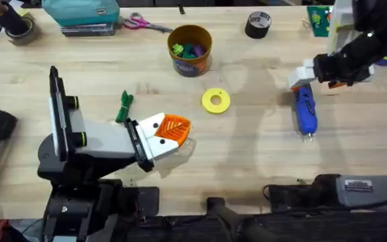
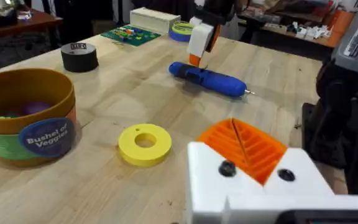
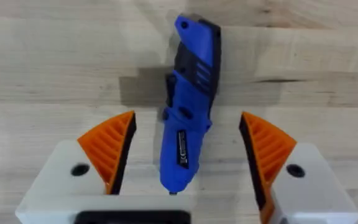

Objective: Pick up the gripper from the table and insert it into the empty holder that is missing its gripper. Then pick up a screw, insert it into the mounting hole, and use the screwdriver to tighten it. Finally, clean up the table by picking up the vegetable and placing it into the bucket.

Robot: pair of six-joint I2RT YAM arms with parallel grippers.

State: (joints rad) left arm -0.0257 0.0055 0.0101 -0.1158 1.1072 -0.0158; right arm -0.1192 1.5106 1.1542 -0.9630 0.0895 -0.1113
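Screwdriver (image 3: pixel 188 118) flat on table, bit toward the bases — right fingers (image 3: pixel 112 146) wide apart, straddling it, holding nothing

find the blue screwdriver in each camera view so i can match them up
Overhead: the screwdriver lies on the table at right, just below the right gripper.
Left wrist: it lies across the table beyond the yellow ring, under the right gripper.
Right wrist: it lies on the wood in the middle of the picture, between the two orange pads.
Shared landmark: the open right gripper poised over the screwdriver; overhead, the yellow ring sits left of it.
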